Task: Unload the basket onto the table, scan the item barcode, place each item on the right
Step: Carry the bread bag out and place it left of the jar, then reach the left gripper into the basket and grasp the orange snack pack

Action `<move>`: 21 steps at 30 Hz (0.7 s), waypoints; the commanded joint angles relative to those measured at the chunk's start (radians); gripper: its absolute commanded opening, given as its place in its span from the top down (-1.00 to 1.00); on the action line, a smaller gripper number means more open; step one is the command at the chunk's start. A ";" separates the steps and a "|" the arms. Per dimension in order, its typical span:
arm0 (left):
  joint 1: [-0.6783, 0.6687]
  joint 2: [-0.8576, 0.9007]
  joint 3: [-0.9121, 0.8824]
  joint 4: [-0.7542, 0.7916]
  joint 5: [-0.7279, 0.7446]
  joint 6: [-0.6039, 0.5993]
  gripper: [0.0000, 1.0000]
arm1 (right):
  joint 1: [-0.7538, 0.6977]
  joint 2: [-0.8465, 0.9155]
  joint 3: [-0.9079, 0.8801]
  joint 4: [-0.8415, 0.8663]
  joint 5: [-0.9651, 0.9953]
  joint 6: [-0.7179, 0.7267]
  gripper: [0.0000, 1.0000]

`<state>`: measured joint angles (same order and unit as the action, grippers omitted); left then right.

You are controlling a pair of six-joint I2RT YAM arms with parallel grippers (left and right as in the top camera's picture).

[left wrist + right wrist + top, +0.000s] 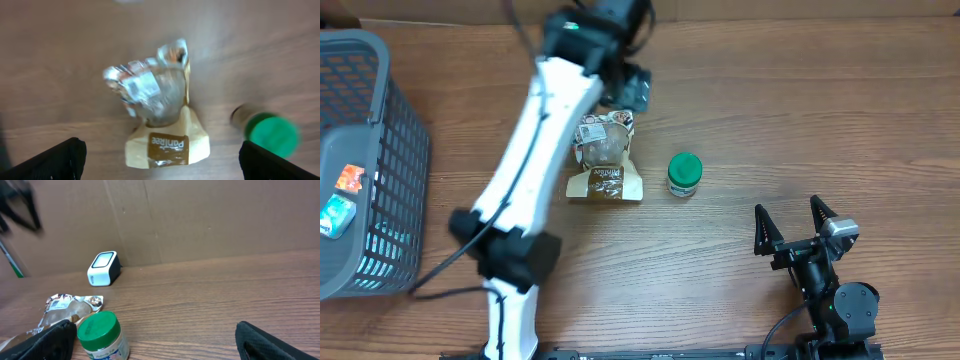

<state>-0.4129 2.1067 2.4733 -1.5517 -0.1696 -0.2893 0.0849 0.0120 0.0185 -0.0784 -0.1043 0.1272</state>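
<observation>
- The right gripper (786, 205) sits nearest the robot's side of the table (800, 110). Its fingers are spread wide and it holds nothing. It is well apart from every item.
- Farther out, a green-lidded jar (685, 173) stands upright near the bag's right flank, with a strip of bare wood between them.
- The bag (605, 160) lies flat on the table with its long axis running near to far. The brown labelled end points toward the robot, and the crumpled clear top points away.
- The left gripper (160, 145) hangs straight above the bag and looks down on it. Its jaws are wide apart and grip nothing. In the wrist view the two fingers flank the labelled end without touching it.
- Farthest off, the scanner (104, 269), a small dark box with a white face, sits by the cardboard wall, just beyond the bag's crumpled top. In the overhead view the left arm covers most of it.
- The left arm is clearly the nearer one. The bag is directly beneath it, so the next move is probably a straight descent with a pinch across the bag's short width. A short carry along the bag's own axis would then reach the scanner.
- A white label shows on the bag's upper face near the crumpled top, but no barcode can be made out, so I cannot tell which face must be turned toward the scanner.
</observation>
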 commanded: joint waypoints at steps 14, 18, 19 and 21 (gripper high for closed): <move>0.847 -0.281 0.066 -0.042 0.050 -0.143 -0.95 | -0.006 -0.004 -0.011 0.005 -0.002 0.002 -1.00; 0.959 -0.240 -0.006 0.015 0.053 -0.134 -0.82 | -0.006 -0.004 -0.011 0.005 -0.002 0.002 -1.00; 0.974 -0.228 -0.030 0.026 0.025 -0.134 -0.82 | -0.006 -0.004 -0.011 0.005 -0.002 0.002 -1.00; 0.997 -0.206 -0.075 0.046 -0.002 -0.134 -0.80 | -0.006 -0.004 -0.011 0.005 -0.002 0.002 -1.00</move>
<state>0.5552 1.8454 2.4699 -1.5238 -0.1429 -0.4133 0.0849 0.0120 0.0185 -0.0788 -0.1047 0.1272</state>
